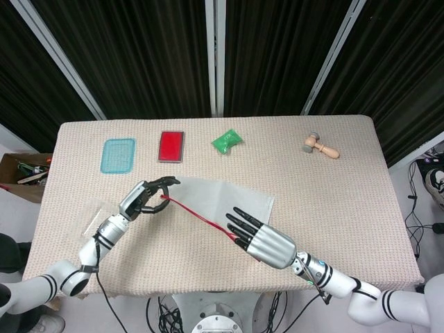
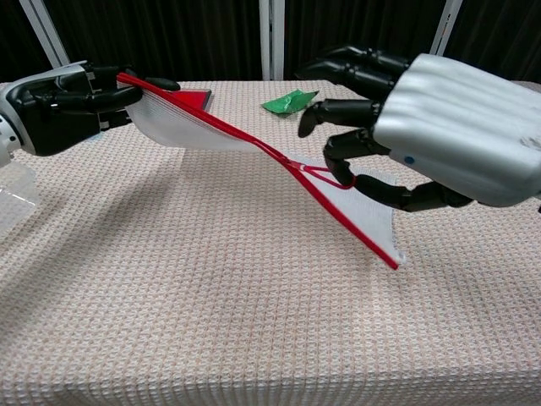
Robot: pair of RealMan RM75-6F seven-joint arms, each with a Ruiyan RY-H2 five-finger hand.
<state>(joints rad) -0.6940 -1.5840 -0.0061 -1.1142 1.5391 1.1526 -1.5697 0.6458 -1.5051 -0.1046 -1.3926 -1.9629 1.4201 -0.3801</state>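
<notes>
A white mesh pouch [image 1: 225,200] with a red zipper edge [image 2: 254,145] is stretched above the table between both hands. My left hand [image 1: 143,197] pinches the zipper's left end; in the chest view this left hand [image 2: 55,108] is at the far left, raised. My right hand [image 1: 267,243] is near the front edge with its fingers spread. In the chest view the right hand [image 2: 439,135] has the red zipper pull loop [image 2: 325,173] caught between a finger and the thumb. The pouch's far right corner sags toward the cloth.
Along the back lie a blue tray [image 1: 118,155], a red box [image 1: 171,146], a green packet [image 1: 227,141] and a wooden mallet [image 1: 320,146]. A clear plastic container [image 1: 94,216] sits by the left arm. A cardboard box [image 1: 21,170] stands off the left edge.
</notes>
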